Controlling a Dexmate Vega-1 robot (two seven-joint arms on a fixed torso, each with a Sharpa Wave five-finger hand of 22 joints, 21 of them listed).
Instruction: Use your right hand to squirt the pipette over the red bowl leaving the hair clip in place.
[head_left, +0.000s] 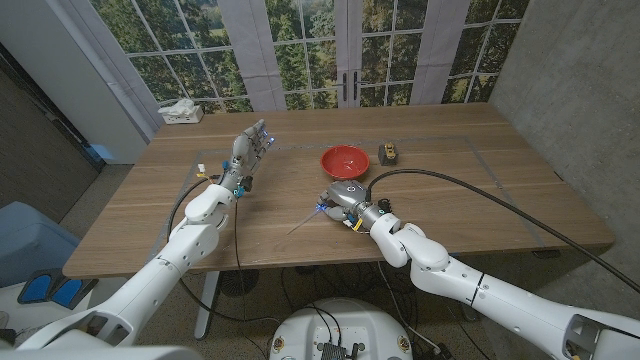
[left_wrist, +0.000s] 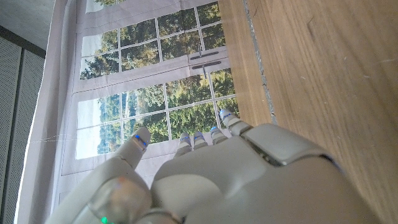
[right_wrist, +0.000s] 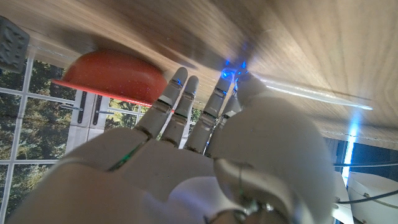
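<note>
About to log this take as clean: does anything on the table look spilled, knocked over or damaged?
Nothing stands out. The red bowl sits upright, the table shows no spill, and a dark and yellow block sits beside the bowl.

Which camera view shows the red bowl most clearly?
The head view: the whole red bowl stands on the table just beyond the right hand. The right wrist view shows part of it, blurred, beyond that hand's fingers.

The desk (head_left: 300, 215) is matt brown wood with visible grain; the red bowl (head_left: 344, 160) looks smooth and slightly glossy, like plastic; both hands' shells are smooth, pale, faintly shiny plastic
</note>
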